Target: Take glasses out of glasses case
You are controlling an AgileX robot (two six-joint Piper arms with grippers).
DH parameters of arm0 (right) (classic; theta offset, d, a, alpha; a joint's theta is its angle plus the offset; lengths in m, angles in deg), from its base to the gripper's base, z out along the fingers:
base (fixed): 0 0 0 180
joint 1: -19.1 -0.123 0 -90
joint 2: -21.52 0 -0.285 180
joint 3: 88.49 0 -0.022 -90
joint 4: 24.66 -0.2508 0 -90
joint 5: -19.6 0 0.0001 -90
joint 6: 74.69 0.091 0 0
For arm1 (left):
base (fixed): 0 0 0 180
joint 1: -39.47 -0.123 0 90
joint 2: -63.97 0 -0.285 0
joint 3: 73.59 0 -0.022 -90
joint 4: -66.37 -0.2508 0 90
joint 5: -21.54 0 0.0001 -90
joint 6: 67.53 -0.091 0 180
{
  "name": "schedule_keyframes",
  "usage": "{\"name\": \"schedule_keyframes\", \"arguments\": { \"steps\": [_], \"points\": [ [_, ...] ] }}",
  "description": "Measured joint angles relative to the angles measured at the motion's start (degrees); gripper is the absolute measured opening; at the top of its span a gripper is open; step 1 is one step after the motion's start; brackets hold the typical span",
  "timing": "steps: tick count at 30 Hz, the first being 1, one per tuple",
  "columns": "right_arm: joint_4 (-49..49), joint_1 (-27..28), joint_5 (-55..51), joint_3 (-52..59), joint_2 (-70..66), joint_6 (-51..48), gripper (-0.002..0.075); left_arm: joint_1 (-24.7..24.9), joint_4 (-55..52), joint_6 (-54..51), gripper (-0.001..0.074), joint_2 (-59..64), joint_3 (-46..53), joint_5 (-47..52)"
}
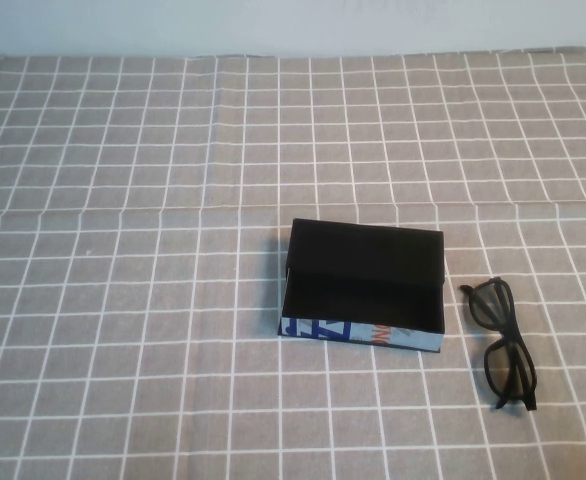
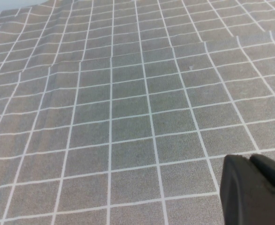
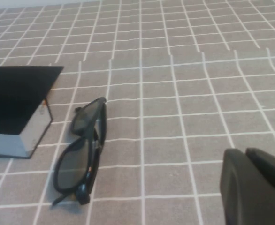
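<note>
1. Glasses case (image 1: 365, 290), a small rectangular box with black interior and walls and a white long side printed in blue and orange, sits open and empty on the grey cloth gridded in white (image 1: 123, 300). Nothing remains inside, so I judge the removal done.
2. Black thick plastic-framed glasses (image 1: 501, 343) with dark lenses lie folded flat on the cloth just beside the case, on my right and apart from it, presumably set down clear of the box.
3. My right gripper (image 3: 255, 187) shows only in its wrist view, near the glasses but not touching; it is closed.
4. My left gripper (image 2: 255, 187) hangs over bare cloth; it is closed.
</note>
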Motion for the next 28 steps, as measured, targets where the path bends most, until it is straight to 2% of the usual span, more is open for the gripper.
{"name": "schedule_keyframes", "arguments": {
  "steps": [5,13,28],
  "points": [
    [-0.13,1.57,-0.14,0.00,0.00,-0.04,-0.0016,0.00,0.00,0.00,-0.0004,0.00,0.00,0.00],
    [-1.20,-0.24,-0.14,0.00,0.00,-0.13,-0.0016,0.00,0.00,0.00,-0.0004,0.00,0.00,0.00],
    [-1.56,-0.24,-0.14,0.00,0.00,-0.26,-0.0016,0.00,0.00,0.00,-0.0004,0.00,0.00,0.00]
  ]
}}
